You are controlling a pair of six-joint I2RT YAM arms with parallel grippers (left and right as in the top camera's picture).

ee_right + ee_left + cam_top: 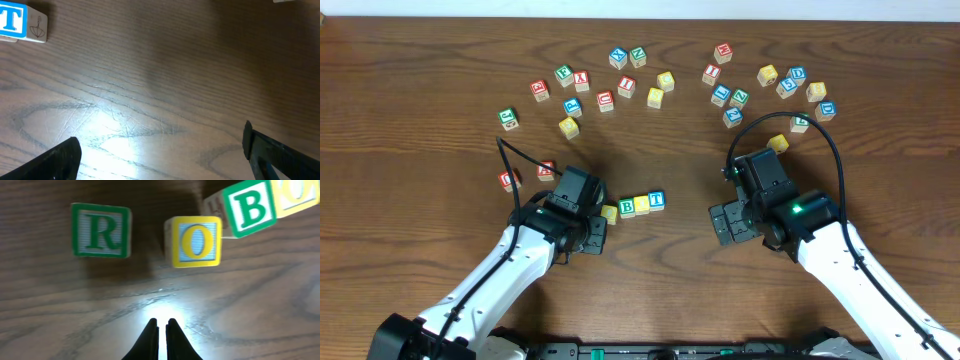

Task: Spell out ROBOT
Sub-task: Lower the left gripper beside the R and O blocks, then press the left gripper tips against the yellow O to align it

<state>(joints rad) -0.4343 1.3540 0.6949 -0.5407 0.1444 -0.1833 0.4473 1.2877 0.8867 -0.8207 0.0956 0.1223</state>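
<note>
While I hovered low, left pincer [162, 322]: two slim black fingers pressed together, gripping nothing, tips over bare wood just before the gap between R and O.
Right pincer [161, 145]: two broad black fingers spread fully apart, empty, above bare table.
R cube [101, 230]: one, a square wooden block with a green frame and a striped face, set apart from its neighbour.
First O cube [196, 241]: yellow frame, its far corner right at the B.
B cube [250, 207]: one, green frame, turned slightly askew.
Second O cube [296, 195]: yellow, touching the B; two O's in all.
T cube [12, 20]: one, blue frame, closing the row, with a small line drawing on its side.
Loose cubes [605, 100]: about two dozen, scattered in two clusters farther off.
Table [420, 60]: one, dark brown, grained, glossy under my light.
</note>
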